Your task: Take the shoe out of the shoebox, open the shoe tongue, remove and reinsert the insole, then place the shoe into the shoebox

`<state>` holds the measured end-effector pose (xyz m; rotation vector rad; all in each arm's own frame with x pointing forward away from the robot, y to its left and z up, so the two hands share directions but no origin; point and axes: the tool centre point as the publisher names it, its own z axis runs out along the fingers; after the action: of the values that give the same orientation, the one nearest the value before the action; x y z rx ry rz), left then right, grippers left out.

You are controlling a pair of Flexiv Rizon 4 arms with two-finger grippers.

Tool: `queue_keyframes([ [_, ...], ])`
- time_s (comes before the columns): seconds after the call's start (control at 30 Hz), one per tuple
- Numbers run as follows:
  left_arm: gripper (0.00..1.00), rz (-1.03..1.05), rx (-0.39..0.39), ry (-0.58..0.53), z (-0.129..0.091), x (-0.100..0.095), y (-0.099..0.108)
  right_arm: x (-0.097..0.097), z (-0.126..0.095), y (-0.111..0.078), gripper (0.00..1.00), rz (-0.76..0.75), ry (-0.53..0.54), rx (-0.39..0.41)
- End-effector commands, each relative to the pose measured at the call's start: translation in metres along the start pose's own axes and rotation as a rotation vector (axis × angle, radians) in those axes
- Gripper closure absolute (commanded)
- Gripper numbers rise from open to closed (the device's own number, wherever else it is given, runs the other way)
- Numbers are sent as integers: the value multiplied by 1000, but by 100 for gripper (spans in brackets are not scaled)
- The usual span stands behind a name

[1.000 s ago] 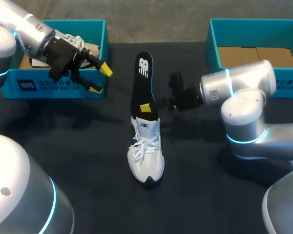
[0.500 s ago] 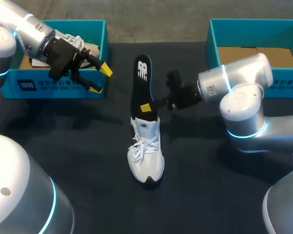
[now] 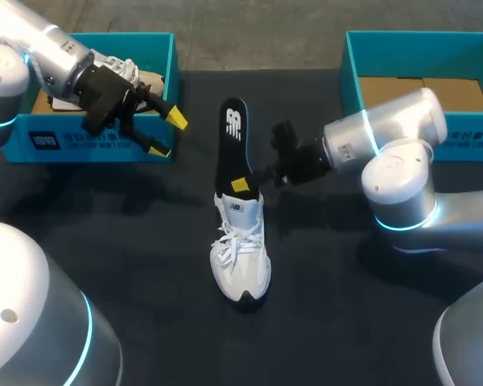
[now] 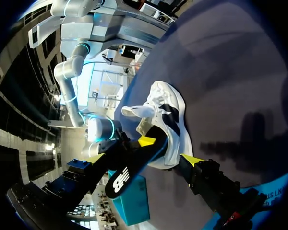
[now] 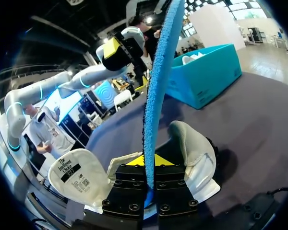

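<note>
A white laced shoe (image 3: 240, 259) lies in the middle of the black table, toe toward the near edge. A long black insole (image 3: 232, 145) sticks out of its heel opening, pointing to the far side. My right gripper (image 3: 241, 185) is shut on the insole just above the shoe's collar. In the right wrist view the insole (image 5: 159, 81) stands edge-on, blue underside showing, between the right gripper (image 5: 149, 164) fingers, over the shoe (image 5: 194, 151) with its tongue (image 5: 79, 176) folded out. My left gripper (image 3: 167, 133) hangs open by the left shoebox (image 3: 97, 143), holding nothing.
The left teal shoebox holds another white shoe (image 3: 125, 72). A second teal shoebox (image 3: 350, 64) with a bare cardboard floor stands at the far right, behind my right arm. In the left wrist view the shoe (image 4: 165, 120) and insole (image 4: 134, 165) lie ahead of the left gripper (image 4: 144, 159).
The right gripper has closed on the insole and pushed it a little toward the shoe, so less of it sticks out. The left arm has stayed put.
</note>
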<state>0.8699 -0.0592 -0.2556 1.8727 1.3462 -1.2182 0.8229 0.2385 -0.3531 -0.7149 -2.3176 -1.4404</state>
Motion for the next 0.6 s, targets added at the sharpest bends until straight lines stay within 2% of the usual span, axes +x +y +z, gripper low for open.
queue_keyframes([
  [0.03,0,-4,-3,-4,6,0,-1,2,6,-4,100,5,-1,16],
  [0.47,0,-22,-1,-11,13,3,-11,4,10,-17,100,27,13,29],
  [0.6,0,-25,5,-13,14,3,-12,7,8,-15,100,26,10,20],
])
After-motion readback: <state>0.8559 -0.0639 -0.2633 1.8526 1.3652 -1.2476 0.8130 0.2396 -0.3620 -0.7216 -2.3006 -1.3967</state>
